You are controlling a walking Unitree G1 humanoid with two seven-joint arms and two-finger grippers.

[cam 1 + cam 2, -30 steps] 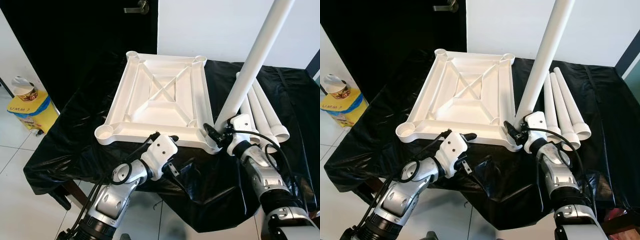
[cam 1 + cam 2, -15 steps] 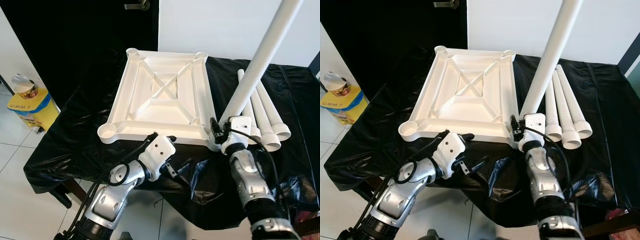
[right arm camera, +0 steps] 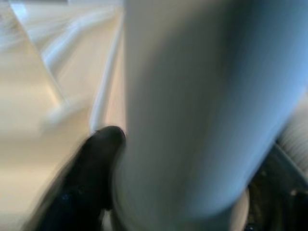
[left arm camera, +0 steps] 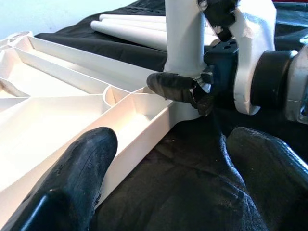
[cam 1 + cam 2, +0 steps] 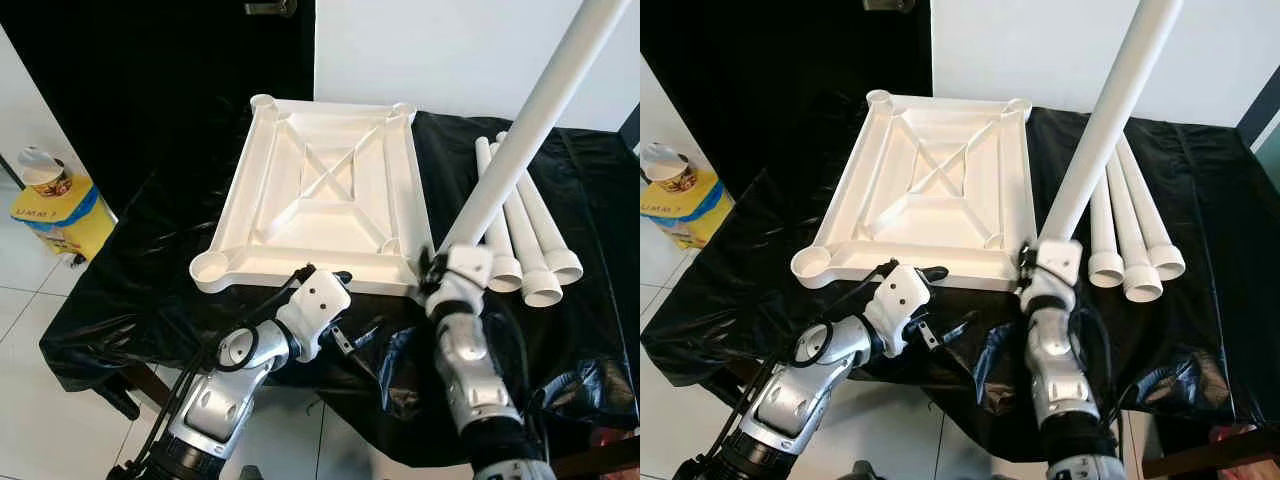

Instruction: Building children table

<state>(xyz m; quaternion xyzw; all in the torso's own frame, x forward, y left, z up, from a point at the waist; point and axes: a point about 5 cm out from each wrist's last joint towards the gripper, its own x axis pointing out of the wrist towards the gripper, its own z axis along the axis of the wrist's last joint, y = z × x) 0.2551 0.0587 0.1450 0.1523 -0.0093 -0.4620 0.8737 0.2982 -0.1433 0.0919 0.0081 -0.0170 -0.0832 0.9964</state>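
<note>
Upturned white table top (image 5: 325,195) lies centre frame on black plastic sheet (image 5: 150,260), ribbed underside up, round leg sockets at its four corners. Sheet covers a low surface; tiled floor (image 5: 30,330) at lower left of frame.

Right gripper (image 5: 432,268) sits at the table top's near right corner, just right of frame centre. Its black fingers (image 4: 175,86) are clamped round the base of a long white table leg (image 5: 525,125), which stands tilted, running from that corner socket to the upper right edge of frame. In the right wrist view the leg (image 3: 192,110) is blurred, one dark finger (image 3: 96,159) pressed against its side.

Left gripper (image 5: 335,285) is at lower centre of frame, at the table top's near edge, by the middle of that side. Fingers spread wide: in the left wrist view one finger (image 4: 72,178) lies against the white rim, the other (image 4: 269,168) on the black sheet; nothing held between them.

Three spare white legs (image 5: 530,240) lie side by side on the sheet at right of frame, open ends towards the camera, close beside the gripped leg.

Yellow box (image 5: 60,215) with a paper cup (image 5: 42,170) on top stands at the left edge of frame
</note>
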